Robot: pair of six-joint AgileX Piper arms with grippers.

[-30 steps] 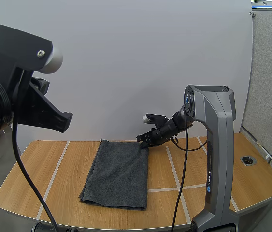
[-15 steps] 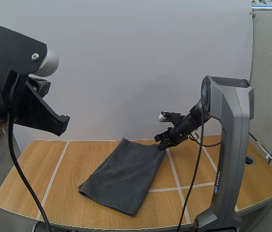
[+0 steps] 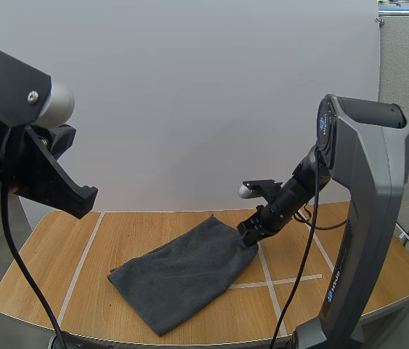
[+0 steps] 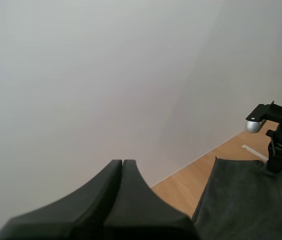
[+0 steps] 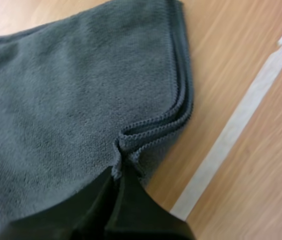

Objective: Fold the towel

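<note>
Hovering high over the left end of the wooden worktop [image 3: 44, 262], the left arm [image 3: 22, 138] keeps well clear of the cloth, and its wrist view shows the left gripper [image 4: 122, 162] with its two black fingers pressed together into a single dark wedge, holding nothing. A pale tape line [image 3: 79, 269] runs from the back edge towards the front edge just left of the dark grey towel [image 3: 182, 273], which lies flat and slanted across the middle of the worktop, its near corner close to the front edge and its far corner reaching towards the back right. At that far right corner the right gripper [image 3: 250, 231] comes down at an angle and is clamped on the towel's edge. Seen from the right wrist, the fingertips [image 5: 111, 176] pinch the hem so that the fabric puckers into a small fold between them, and the stitched border shows two layers lying one on the other. Another tape line [image 5: 231, 135] crosses the bare wood just beside the pinched corner, and the grey right arm [image 3: 364, 218] rises at the worktop's right end.
</note>
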